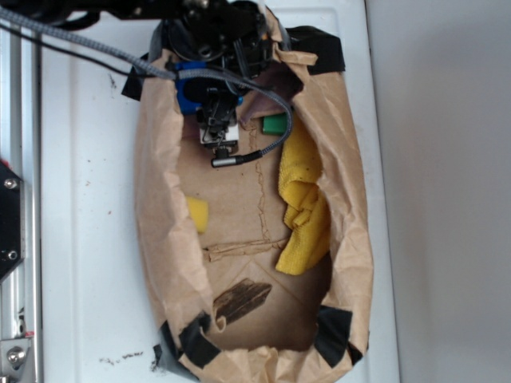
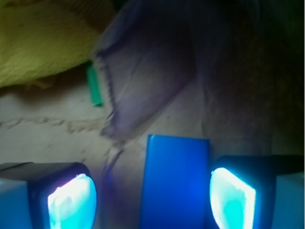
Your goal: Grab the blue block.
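The pincer (image 2: 152,200) stands wide inside the brown paper bag (image 1: 160,239) on the white tabletop (image 1: 88,199), its glowing pads (image 2: 71,202) either side of the blue block (image 2: 174,183), which lies between them nearer the right pad, not clamped. A green block (image 2: 94,86), purple cloth (image 2: 143,81) and yellow cloth (image 2: 43,43) lie beyond.
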`<state>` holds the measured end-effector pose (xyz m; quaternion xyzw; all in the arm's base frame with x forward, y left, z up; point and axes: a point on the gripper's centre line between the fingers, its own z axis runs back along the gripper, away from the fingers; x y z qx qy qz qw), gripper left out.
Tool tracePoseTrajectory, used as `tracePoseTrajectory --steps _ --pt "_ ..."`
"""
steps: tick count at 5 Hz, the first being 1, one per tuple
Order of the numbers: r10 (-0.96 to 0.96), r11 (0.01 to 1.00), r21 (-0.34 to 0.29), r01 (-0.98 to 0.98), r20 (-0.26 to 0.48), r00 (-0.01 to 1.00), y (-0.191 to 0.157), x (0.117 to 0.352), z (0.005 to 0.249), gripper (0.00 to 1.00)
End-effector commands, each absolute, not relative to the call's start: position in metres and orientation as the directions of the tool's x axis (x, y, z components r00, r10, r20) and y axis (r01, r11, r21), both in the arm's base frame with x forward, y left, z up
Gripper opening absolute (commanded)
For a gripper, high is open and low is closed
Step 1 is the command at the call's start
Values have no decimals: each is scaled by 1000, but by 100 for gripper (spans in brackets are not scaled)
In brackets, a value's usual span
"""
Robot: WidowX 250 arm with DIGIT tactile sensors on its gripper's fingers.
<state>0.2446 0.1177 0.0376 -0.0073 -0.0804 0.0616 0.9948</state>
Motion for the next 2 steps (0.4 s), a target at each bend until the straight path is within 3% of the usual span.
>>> tracePoseTrajectory --steps 1,2 --pt "93 995 23 -100 211 973 120 246 30 100" --pt "117 993 -7 -118 212 970 117 249 30 0"
